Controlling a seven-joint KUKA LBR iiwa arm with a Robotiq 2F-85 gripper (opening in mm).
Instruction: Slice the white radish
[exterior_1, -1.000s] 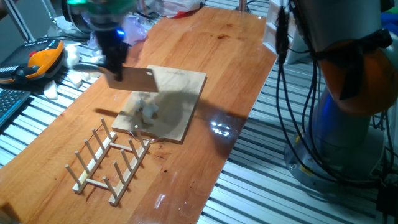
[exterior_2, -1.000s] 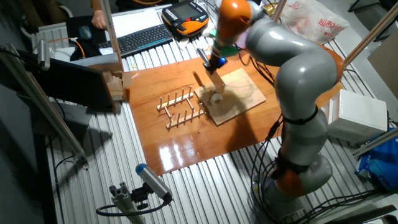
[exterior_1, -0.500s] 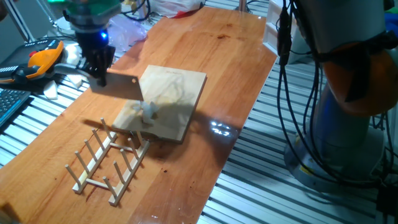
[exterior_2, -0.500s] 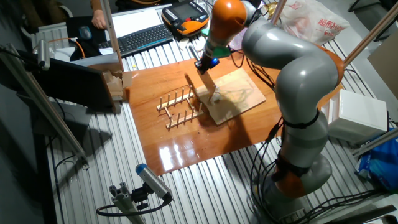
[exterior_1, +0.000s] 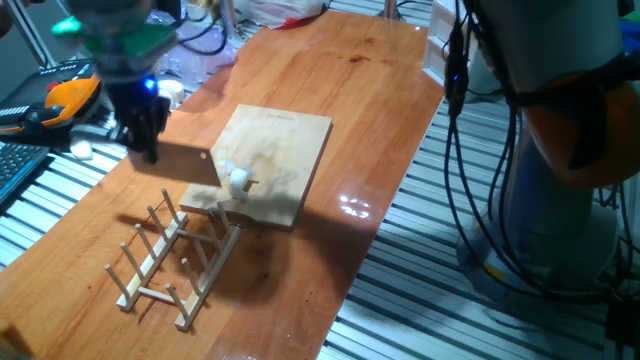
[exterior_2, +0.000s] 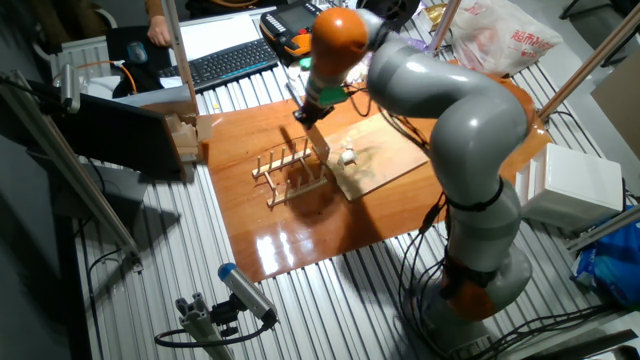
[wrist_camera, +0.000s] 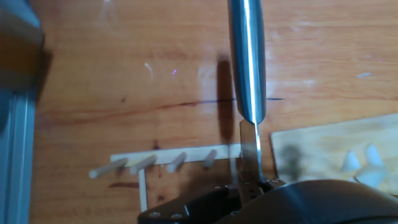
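Note:
The white radish (exterior_1: 240, 180) lies near the front left edge of the wooden cutting board (exterior_1: 285, 140). It also shows in the other fixed view (exterior_2: 348, 156). In the hand view it appears as a few pale pieces (wrist_camera: 364, 165) at the right edge. My gripper (exterior_1: 140, 140) is shut on a cleaver (exterior_1: 188, 166) and holds it off the board's left side, over the table beside the wooden rack (exterior_1: 175, 255). In the hand view the cleaver (wrist_camera: 247, 62) shows edge-on, running up from the gripper (wrist_camera: 252, 183), with the rack (wrist_camera: 161, 163) below it.
An orange teach pendant (exterior_1: 60, 100) and loose white chunks (exterior_1: 118, 122) lie off the table's left side. A keyboard (exterior_2: 225, 62) and a plastic bag (exterior_2: 495, 35) sit at the back. The robot base (exterior_1: 560, 200) stands to the right.
My gripper has carried the cleaver left, from above the radish on the board to beside the rack. The radish now lies uncovered on the board.

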